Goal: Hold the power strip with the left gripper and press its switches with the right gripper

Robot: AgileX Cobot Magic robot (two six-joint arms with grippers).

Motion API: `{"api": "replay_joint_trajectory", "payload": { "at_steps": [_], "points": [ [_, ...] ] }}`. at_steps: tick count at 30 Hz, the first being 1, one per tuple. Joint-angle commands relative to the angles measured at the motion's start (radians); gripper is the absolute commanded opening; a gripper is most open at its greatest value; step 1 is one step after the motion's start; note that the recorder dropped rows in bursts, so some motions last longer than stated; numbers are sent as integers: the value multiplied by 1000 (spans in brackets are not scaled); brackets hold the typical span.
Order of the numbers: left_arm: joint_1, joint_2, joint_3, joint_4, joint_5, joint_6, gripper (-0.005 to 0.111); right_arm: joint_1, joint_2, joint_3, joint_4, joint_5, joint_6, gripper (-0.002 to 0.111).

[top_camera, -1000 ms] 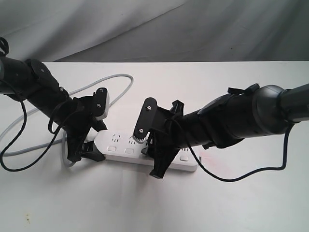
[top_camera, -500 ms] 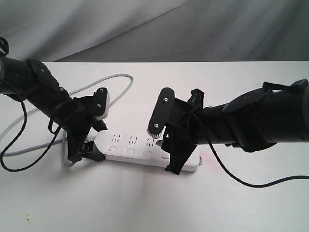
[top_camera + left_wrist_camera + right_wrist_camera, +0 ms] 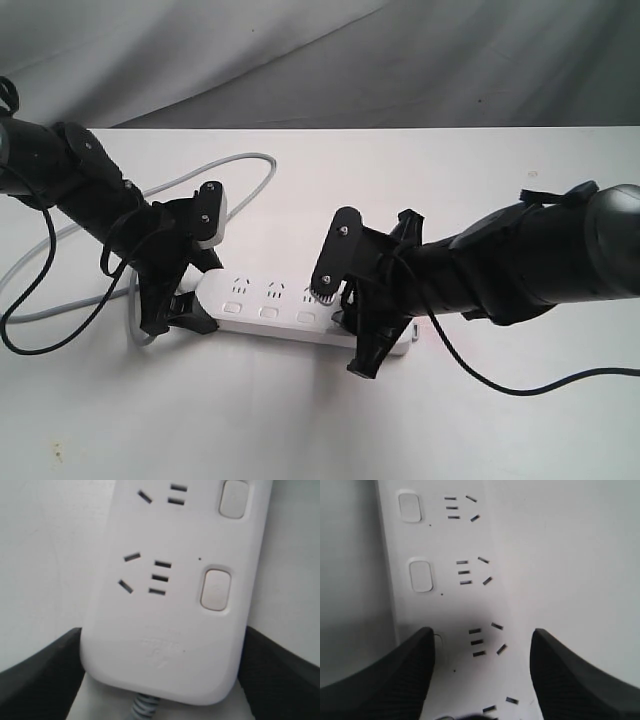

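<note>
Crosswise on the white table (image 3: 450,180) lies the power strip (image 3: 270,300), its long axis running from one arm toward the other. Its grey cord (image 3: 215,165) leaves the end on the left arm's side and loops away behind the strip.

The left gripper (image 3: 203,293) is clenched across the strip's cord end. In the left wrist view its black fingers (image 3: 35,680) bear on both long sides of the strip, just beside the cord's exit.

The right gripper (image 3: 345,322) hangs spread and empty over the strip's other half. It straddles the strip's width, one finger toward the socket side and the other at the switch-side edge.

The switches (image 3: 268,313) form a row along that edge, parallel to the strip's long axis. Three show uncovered between the two grippers. In the right wrist view one fingertip (image 3: 415,650) overlaps the next switch in the row; whether it touches cannot be told.

The coming press probably turns on this: that switch lies directly beneath the finger, so the move is straight down. Any other switch is reached by sliding along the strip's long axis. Toward the cord end the row runs up to the left gripper, so room shrinks there. Beyond the strip's free end and off its switch-side edge only table shows. A slanted push could skid the free end, since only the cord end is held.
</note>
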Motion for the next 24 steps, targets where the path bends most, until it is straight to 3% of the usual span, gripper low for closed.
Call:
{"api": "replay_joint_trajectory", "payload": {
  "at_steps": [1, 24],
  "points": [
    [-5, 3, -4, -6, -9, -7, 73, -8, 7, 2, 3, 8, -10, 54],
    [-5, 3, -4, -6, -9, -8, 73, -25, 62, 2, 11, 56, -10, 54]
  ]
}}
